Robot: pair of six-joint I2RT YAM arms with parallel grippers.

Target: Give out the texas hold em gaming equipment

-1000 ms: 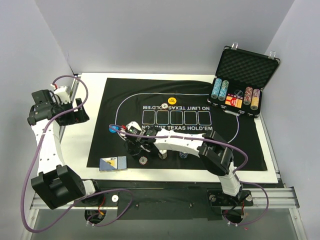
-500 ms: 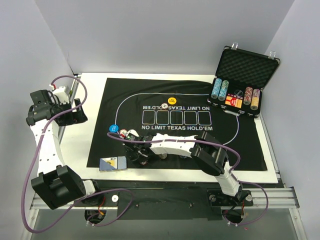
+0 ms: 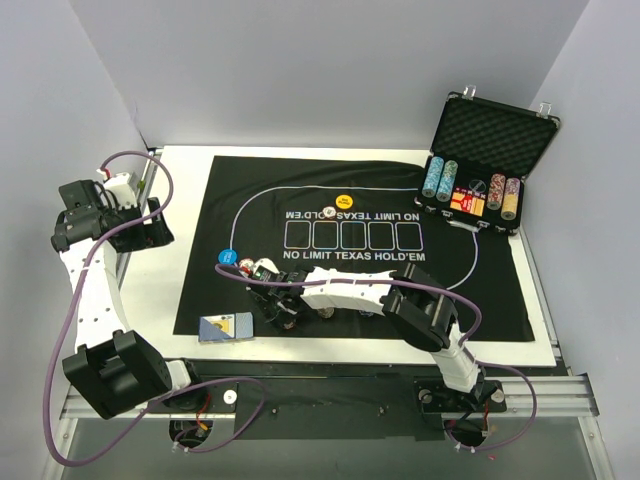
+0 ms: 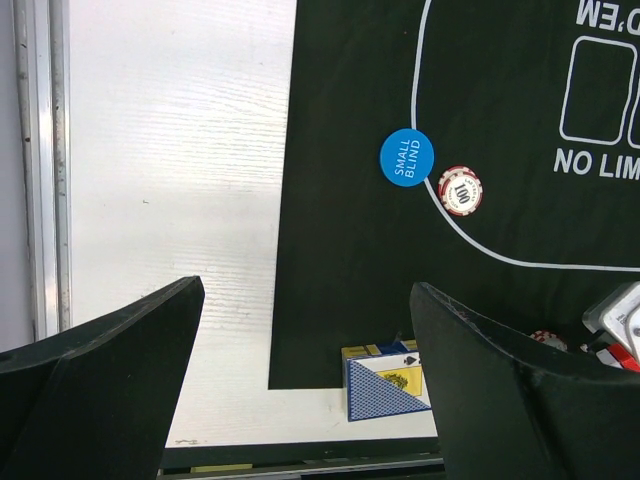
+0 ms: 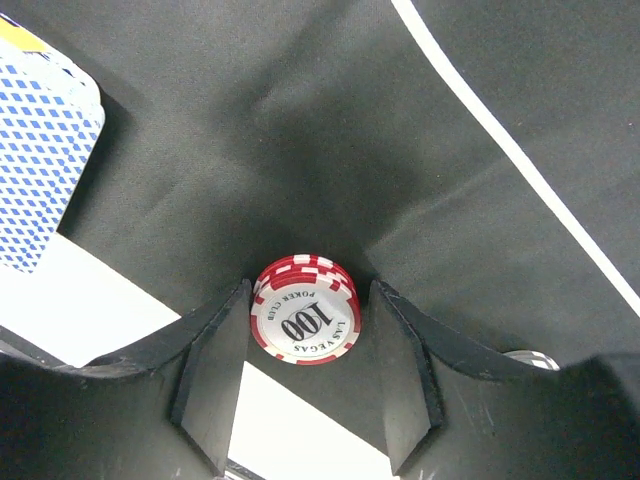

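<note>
Because the red 100 chip stack (image 5: 303, 318) lies flat right between the fingers of the right gripper (image 5: 311, 287), the coming move turns only on a pinch across its round edge. A disc has no long axis, so no turn of the wrist seems needed. The jaws stand about half open astride the stack: one pad (image 5: 215, 385) is touching it or nearly so, a thin dark gap shows at the other, and I judge that nothing is held yet.

The stack sits on the black mat (image 5: 300, 110), close to its near edge, where the cloth is a little wrinkled and the white table (image 5: 70, 300) begins. On one side, blue-backed cards (image 5: 45, 160) lie near, apart from the fingers.

The left gripper (image 4: 308, 290) hangs wide open and empty, well apart over the left part of the table, so the right arm is clearly the nearer one.
</note>
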